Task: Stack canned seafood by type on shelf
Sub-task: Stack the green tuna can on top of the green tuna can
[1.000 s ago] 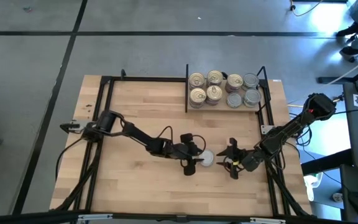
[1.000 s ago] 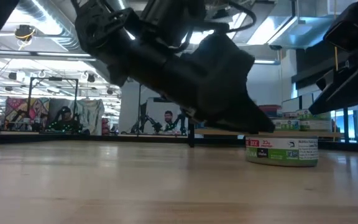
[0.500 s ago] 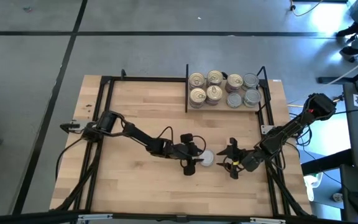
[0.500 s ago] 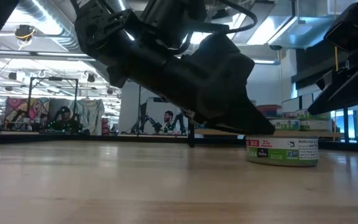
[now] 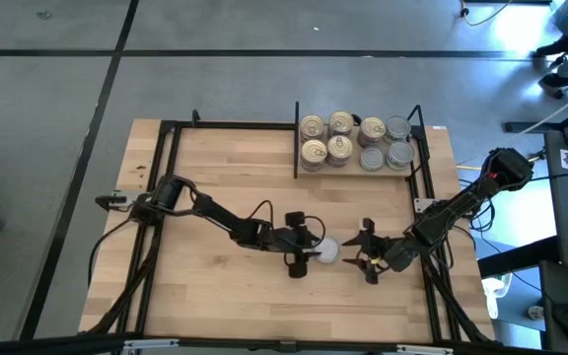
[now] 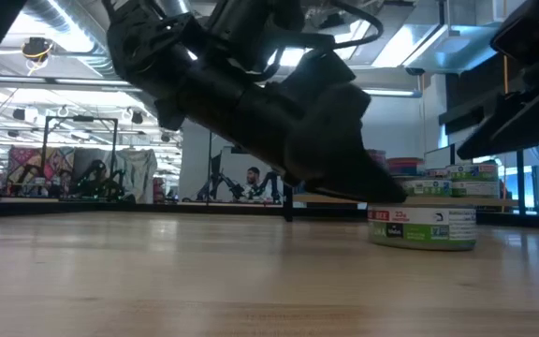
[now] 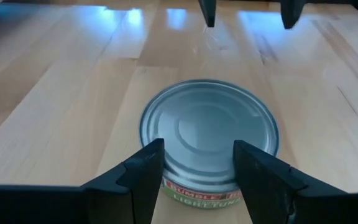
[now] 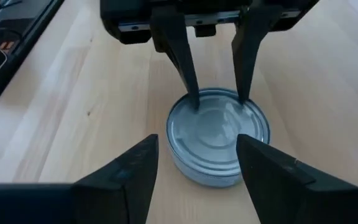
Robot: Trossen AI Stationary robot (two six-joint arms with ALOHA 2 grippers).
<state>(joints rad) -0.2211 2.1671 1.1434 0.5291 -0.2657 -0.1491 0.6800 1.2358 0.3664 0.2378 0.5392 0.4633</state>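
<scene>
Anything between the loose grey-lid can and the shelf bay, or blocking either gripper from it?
Nothing visible. The grey-lid can sits on bare table between the left gripper and the right gripper, both with jaws open. The wood between it and the shelf holds no objects.

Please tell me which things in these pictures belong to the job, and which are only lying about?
Belonging: grey-lid tin between both tools; tins on the shelf; shelf; left tool; right tool.
Lying about: cables on the floor.

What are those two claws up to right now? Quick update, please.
Left gripper open, fingertips over grey-lidded tin. Right gripper open, facing it. Tin on tabletop, not gripped. Shelf path unobstructed.
</scene>
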